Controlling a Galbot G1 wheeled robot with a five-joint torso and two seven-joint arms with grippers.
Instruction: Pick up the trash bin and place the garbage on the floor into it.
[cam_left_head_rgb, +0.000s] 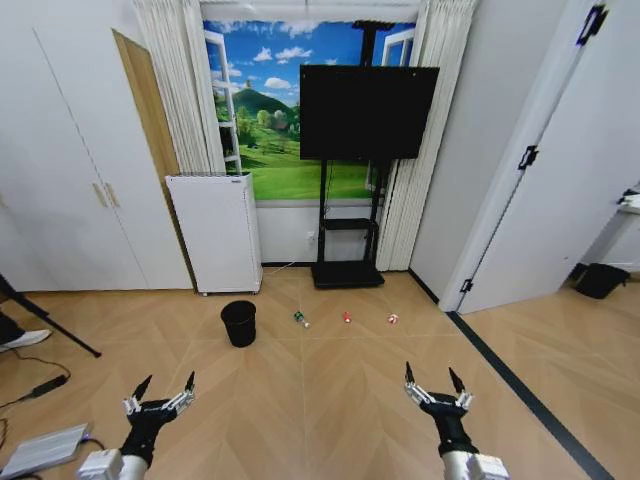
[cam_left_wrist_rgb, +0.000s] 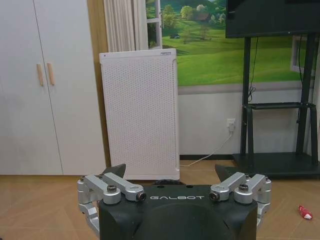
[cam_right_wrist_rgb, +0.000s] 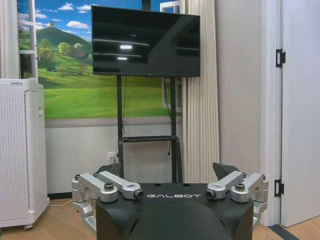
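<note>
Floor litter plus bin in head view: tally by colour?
Green-and-white litter piece: 1
Red litter piece: 1
Red-and-white litter piece: 1
Small black round trash bin: 1
Total: 4, all on the wooden floor, none held.

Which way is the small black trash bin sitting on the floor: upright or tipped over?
Upright. The trash bin stands on its base with its round open mouth facing up, on the wooden floor.
</note>
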